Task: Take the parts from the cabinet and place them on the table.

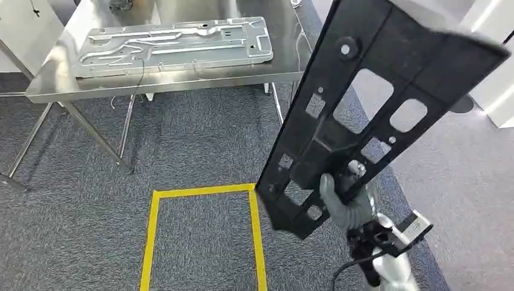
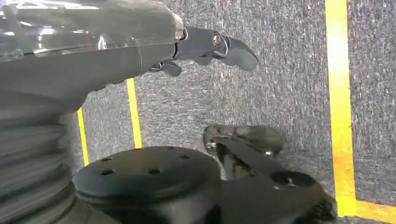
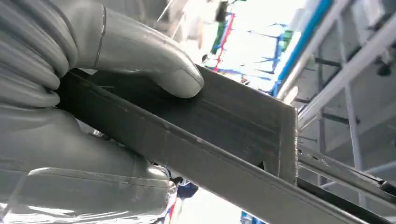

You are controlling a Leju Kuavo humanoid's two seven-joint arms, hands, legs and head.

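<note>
My right hand (image 1: 347, 203) grips a long black plastic panel (image 1: 376, 103) with several cut-outs near its lower end and holds it up, tilted toward the upper right. Up close, the thumb (image 3: 154, 65) presses on the panel's edge (image 3: 224, 140). A silver pressed-metal part (image 1: 176, 45) lies flat on the steel table (image 1: 182, 82) at the back left. My left hand (image 2: 205, 46) hangs over the carpet with its fingers loosely out and nothing in them.
A yellow tape rectangle (image 1: 203, 194) marks the grey carpet in front of me. The table stands on thin slanted metal legs (image 1: 91, 130). A white unit (image 1: 497, 79) stands at the far right.
</note>
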